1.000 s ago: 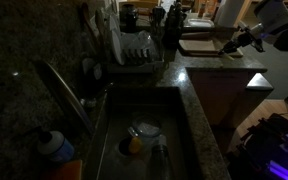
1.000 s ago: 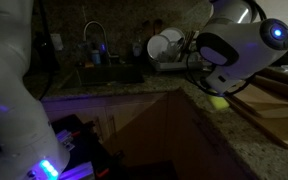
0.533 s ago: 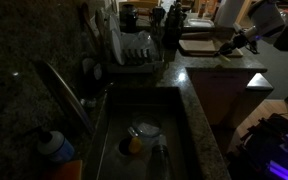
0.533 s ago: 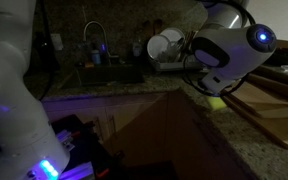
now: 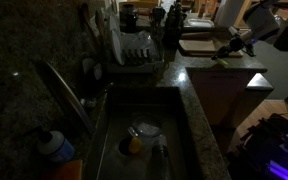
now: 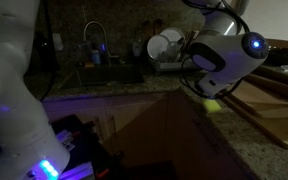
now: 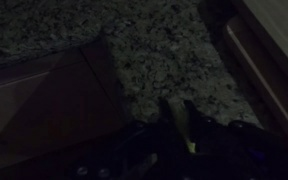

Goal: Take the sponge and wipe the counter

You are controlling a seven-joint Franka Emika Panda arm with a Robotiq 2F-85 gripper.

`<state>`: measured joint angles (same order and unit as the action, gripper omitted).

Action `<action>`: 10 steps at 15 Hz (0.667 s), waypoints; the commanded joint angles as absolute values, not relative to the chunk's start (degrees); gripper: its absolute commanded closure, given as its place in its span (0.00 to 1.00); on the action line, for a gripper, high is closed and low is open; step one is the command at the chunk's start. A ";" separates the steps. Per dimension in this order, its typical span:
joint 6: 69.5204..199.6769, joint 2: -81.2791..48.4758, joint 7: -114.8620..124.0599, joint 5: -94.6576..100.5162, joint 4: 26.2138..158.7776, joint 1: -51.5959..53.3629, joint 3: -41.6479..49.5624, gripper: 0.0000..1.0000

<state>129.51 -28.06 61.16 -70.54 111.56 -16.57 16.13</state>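
In an exterior view, one tap stands left, then one dish rack. One sponge is just over the counter, clamped in the single pincer, beside one pale board.

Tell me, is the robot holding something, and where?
The sponge. The gripper pinches it from above, just over the counter; the exact spot is too dark to tell.
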 commanded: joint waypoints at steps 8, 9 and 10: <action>139.10 -34.42 65.17 -69.77 114.34 -14.79 16.52 0.95; 139.01 -34.44 66.19 -69.02 114.96 -14.79 16.86 0.95; 138.50 -34.77 66.40 -68.66 115.29 -15.07 16.93 0.95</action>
<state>134.70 -31.05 65.94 -70.77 111.96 -14.56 15.43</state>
